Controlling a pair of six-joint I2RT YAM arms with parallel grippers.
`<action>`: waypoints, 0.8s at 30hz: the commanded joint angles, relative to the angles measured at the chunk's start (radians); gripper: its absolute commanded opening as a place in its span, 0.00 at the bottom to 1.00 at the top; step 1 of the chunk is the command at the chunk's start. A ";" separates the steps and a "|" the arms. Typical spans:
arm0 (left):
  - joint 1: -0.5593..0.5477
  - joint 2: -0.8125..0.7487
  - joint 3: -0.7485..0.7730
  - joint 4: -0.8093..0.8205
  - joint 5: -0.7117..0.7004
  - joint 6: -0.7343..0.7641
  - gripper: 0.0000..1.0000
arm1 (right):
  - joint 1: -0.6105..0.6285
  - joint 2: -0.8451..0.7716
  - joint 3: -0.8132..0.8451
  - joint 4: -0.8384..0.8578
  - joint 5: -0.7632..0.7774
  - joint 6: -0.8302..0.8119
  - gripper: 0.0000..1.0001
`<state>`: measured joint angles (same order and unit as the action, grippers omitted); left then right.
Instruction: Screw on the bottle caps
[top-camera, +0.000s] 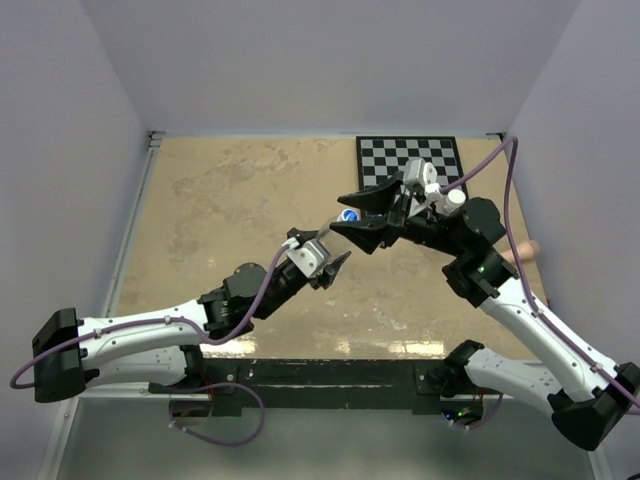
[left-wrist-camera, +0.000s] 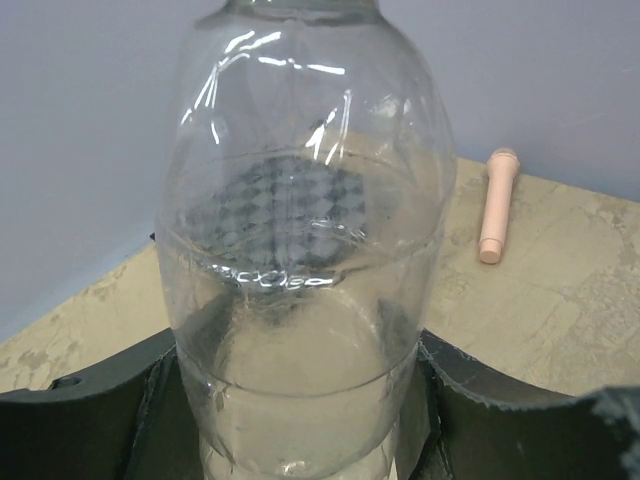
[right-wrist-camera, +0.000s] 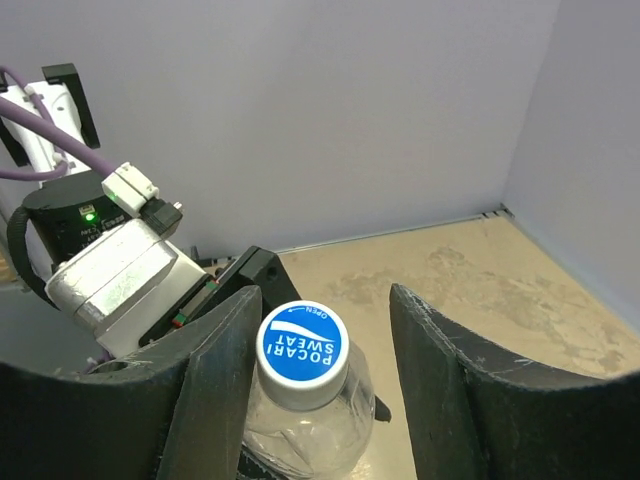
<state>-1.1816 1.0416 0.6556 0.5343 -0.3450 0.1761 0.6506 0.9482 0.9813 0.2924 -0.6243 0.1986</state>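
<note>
A plain clear bottle (left-wrist-camera: 300, 260) stands between the dark fingers of my left gripper (left-wrist-camera: 300, 420), which is shut on its lower body. In the top view that gripper (top-camera: 325, 262) is at mid-table, and the bottle rises toward the right arm. A blue cap (right-wrist-camera: 301, 352) with white lettering sits on the bottle's neck, seen as a blue dot (top-camera: 349, 214) from above. My right gripper (right-wrist-camera: 320, 310) straddles the cap head-on, open. Its left finger (right-wrist-camera: 215, 370) is right beside the cap and its right finger (right-wrist-camera: 450, 370) stands well off. In the top view the right gripper (top-camera: 352, 218) is around the cap.
A black-and-white checkerboard (top-camera: 410, 155) lies at the back right of the tan table (top-camera: 220, 200). A pinkish stick (left-wrist-camera: 497, 205) lies near the right wall, partly behind the right arm in the top view (top-camera: 525, 250). Grey walls close in the back and sides.
</note>
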 joint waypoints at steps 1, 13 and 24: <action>-0.006 -0.003 0.006 0.046 -0.015 -0.012 0.00 | -0.002 0.015 -0.009 0.047 0.012 0.042 0.58; 0.037 -0.006 -0.007 0.024 0.003 -0.062 0.24 | -0.002 0.035 -0.004 -0.030 0.014 -0.001 0.00; 0.180 -0.124 -0.069 -0.103 0.040 -0.167 0.87 | -0.002 0.011 0.000 -0.230 0.579 -0.145 0.00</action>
<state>-1.0470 0.9886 0.6178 0.4397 -0.3149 0.0681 0.6533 0.9817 0.9756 0.1089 -0.3317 0.1169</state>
